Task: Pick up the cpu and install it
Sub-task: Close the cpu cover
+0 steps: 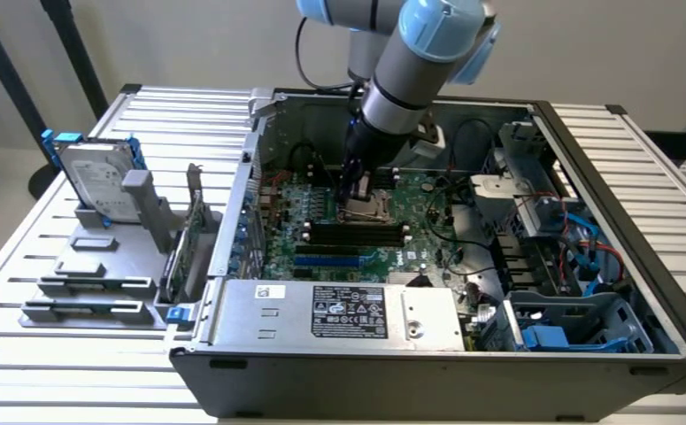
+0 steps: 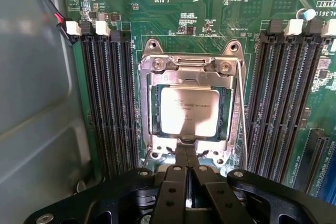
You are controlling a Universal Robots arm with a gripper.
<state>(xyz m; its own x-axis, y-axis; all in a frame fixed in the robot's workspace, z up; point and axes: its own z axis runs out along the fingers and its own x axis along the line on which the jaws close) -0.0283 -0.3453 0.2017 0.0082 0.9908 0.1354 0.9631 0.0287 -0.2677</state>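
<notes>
Exterior view: my arm (image 1: 420, 80) reaches down into the open case (image 1: 319, 354). Its gripper (image 1: 355, 188) is just above the socket (image 1: 363, 211), at 12 o'clock from the memory sticks (image 1: 355, 234).

Wrist view: the cpu (image 2: 189, 111) lies flat in the socket, with slots (image 2: 107, 103) on both sides. I see my gripper clenched on itself, fingertips together at the cpu's near edge.

cpu (image 2: 189, 111) in socket (image 2: 145, 103) between memory slots (image 2: 107, 108)

exterior: high, oblique over case (image 1: 437, 376) | wrist: close above socket (image 2: 184, 62) | shared: socket (image 1: 360, 211)
</notes>
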